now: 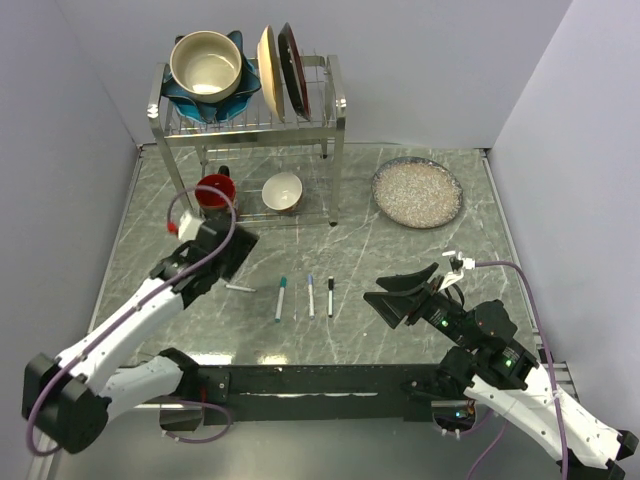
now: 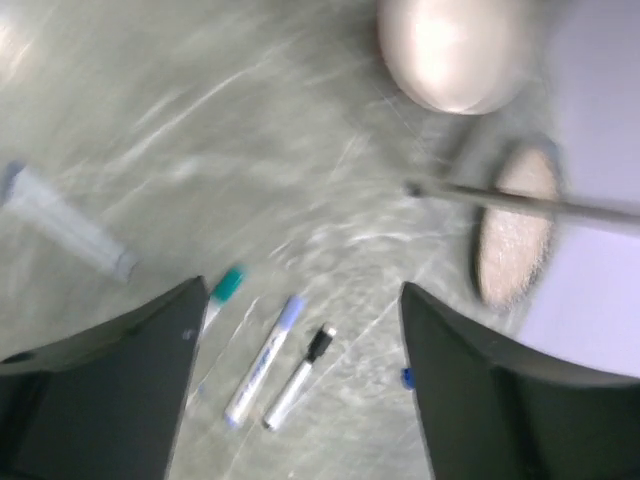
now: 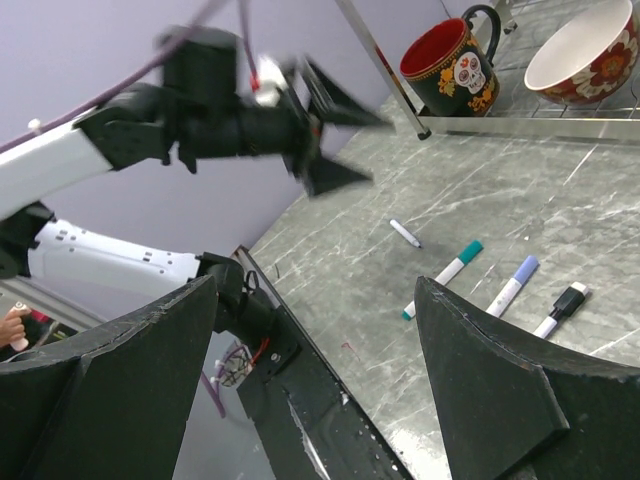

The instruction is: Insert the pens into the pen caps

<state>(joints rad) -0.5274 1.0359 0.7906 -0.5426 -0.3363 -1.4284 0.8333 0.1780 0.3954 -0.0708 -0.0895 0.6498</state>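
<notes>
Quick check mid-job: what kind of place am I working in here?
Likely a lab test cell dressed as a kitchen counter: plain walls box in a marble-look table, with a metal dish rack of bowls and plates at the back.

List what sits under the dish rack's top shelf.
A black skull mug with a red inside and a red-patterned bowl stand side by side on the lower shelf. Whatever lies further back is hidden by the upper shelf and its dishes.

Teal pen (image 1: 280, 299), blue pen (image 1: 311, 297), black pen (image 1: 330, 298) lie flat, parallel.
</notes>
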